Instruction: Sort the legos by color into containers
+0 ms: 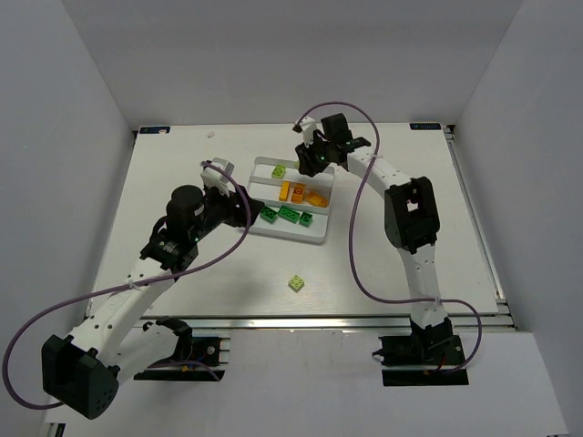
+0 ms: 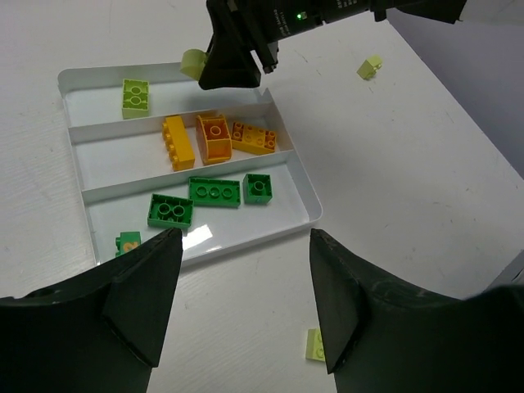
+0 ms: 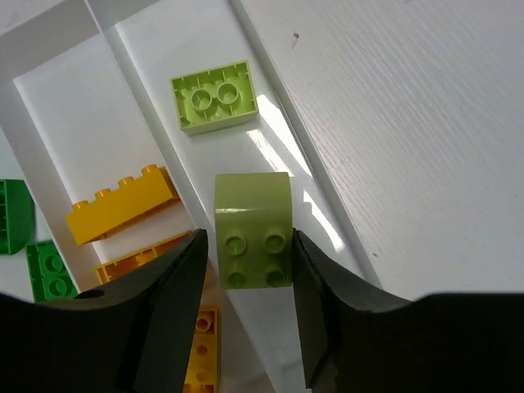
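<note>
While the right claw (image 3: 248,246) is clamped on one pale yellow-green lego (image 3: 252,214), the left claw (image 2: 241,307) hangs with its fingers apart and nothing between them.

Counted in the left wrist view, the white tray (image 2: 123,70) holds eight legos. One yellow-green lego (image 2: 135,96) lies in the far compartment (image 2: 188,100). Three orange legos (image 2: 214,137) lie in the middle compartment (image 2: 115,160). Four dark green legos (image 2: 214,192) lie in the near compartment (image 2: 278,209), one of them partly hidden behind the left finger. Two loose pale legos rest on the tabletop (image 2: 393,180): one off the tray's near right corner (image 2: 313,345), one beyond its far right end (image 2: 370,66). With the clamped one, that makes eleven.

From the top, only three dark green pieces and one loose piece can be made out; the left wrist view supplies the others. Only the right wrist view shows the clamped lego's four studs facing the camera. There it hangs over the far compartment, just beside the yellow-green lego lying inside.

From its base, the left arm (image 1: 137,282) reaches forward to the tray's left end, claw high and aimed across the tray. The right arm (image 1: 410,218) rises to a bent elbow, then stretches left and away, wrist above the tray's far side, claw pointing down.
</note>
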### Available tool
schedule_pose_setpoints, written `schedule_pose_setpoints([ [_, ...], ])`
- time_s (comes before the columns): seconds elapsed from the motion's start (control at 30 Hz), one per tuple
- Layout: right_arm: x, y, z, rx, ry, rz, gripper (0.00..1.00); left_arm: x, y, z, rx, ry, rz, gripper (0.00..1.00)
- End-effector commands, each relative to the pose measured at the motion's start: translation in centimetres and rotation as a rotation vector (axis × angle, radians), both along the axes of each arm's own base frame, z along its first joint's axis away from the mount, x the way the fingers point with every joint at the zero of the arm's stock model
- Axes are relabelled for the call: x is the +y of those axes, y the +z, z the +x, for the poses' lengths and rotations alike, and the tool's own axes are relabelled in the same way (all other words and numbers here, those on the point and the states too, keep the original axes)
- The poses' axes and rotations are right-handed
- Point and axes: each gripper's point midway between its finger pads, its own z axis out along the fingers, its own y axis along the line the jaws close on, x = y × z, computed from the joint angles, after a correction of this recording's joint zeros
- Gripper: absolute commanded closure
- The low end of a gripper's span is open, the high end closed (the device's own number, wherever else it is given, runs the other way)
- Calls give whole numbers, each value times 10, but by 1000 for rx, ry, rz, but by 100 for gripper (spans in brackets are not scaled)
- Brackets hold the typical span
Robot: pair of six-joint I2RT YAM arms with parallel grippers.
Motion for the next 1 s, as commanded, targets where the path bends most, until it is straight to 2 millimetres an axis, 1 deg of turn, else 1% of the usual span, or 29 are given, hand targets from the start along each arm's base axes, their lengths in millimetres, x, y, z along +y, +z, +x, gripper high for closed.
schedule_pose_setpoints([
  [0.0, 17, 20, 12, -36, -5, 68, 47, 0, 11, -3, -54, -23, -8, 27],
  [0.03, 20, 13, 11, -22, -3, 64, 40, -1, 10, -3, -51, -27, -8, 26],
  [0.07, 20, 11, 11, -11, -5, 65, 38, -2, 10, -3, -54, -35, -6, 26],
  [0.1, 20, 12, 12, -9, -8, 68, 30, -4, 9, -4, -53, -46, -6, 25],
  [0.17, 19, 12, 11, 0, -13, 71, 23, -8, 7, -7, -47, -79, -12, 24],
  [0.2, 18, 15, 10, 0, -16, 72, 22, -11, 7, -8, -48, -96, -15, 24],
  [0.23, 15, 23, 9, -5, -22, 76, 21, -14, 4, -8, -37, -109, -13, 24],
  [0.3, 11, 31, 5, -10, -39, 78, 21, -19, 1, -10, -25, -146, -15, 23],
  [0.33, 1, 42, 1, -28, -69, 69, 22, -22, 0, -10, -19, -160, -18, 24],
  [0.37, -10, 48, 1, -36, -106, 65, 23, -26, -1, -13, -12, -189, -26, 27],
  [0.4, -18, 55, -1, -40, -147, 72, 24, -31, -3, -16, -1, -213, -29, 31],
  [0.43, -30, 88, -3, -105, -200, 88, 27, -33, -7, -15, 14, -221, -29, 36],
  [0.47, -49, 75, -13, -61, -246, 69, 32, -38, -9, -18, 23, -244, -29, 44],
  [0.5, -62, 79, -18, -47, -291, 74, 54, -42, -9, -22, 32, -280, -38, 67],
  [0.53, -76, 102, -29, -31, -348, 123, 67, -48, -6, -24, 23, -303, -55, 78],
  [0.57, -86, 85, -51, 56, -361, 106, 77, -51, -10, -23, 55, -307, -72, 84],
  [0.6, -97, 84, -63, 96, -360, 121, 96, -55, -13, -25, 77, -316, -76, 88],
  [0.63, -97, 108, -88, 99, -264, 192, 99, -56, -17, -24, 102, -307, -79, 88],
  [0.67, -97, 112, -107, 110, -202, 216, 99, -61, -17, -24, 118, -309, -82, 87],
  [0.7, -109, 90, -130, 169, -174, 216, 95, -65, -36, -27, 191, -292, -48, 85],
  [0.73, -106, 110, -156, 137, -91, 257, 80, -68, -44, -29, 229, -288, -37, 72],
  [0.77, -108, 109, -171, 101, -29, 241, 59, -71, -48, -31, 271, -283, -31, 66],
  [0.8, -112, 86, -196, 160, 4, 217, 35, -76, -70, -41, 357, -288, 2, 61],
  [0.83, -115, 93, -211, 128, 30, 219, 28, -74, -80, -42, 390, -260, 22, 53],
  [0.87, -117, 86, -221, 128, 43, 207, 21, -75, -89, -48, 426, -251, 30, 48],
  [0.9, -124, 76, -235, 126, 44, 199, 14, -75, -103, -58, 455, -243, 59, 44],
  [0.93, -127, 70, -239, 116, 42, 200, 13, -77, -109, -65, 478, -252, 66, 40],
  [0.97, -128, 69, -242, 93, 48, 206, 13, -73, -119, -68, 495, -221, 94, 37],
])
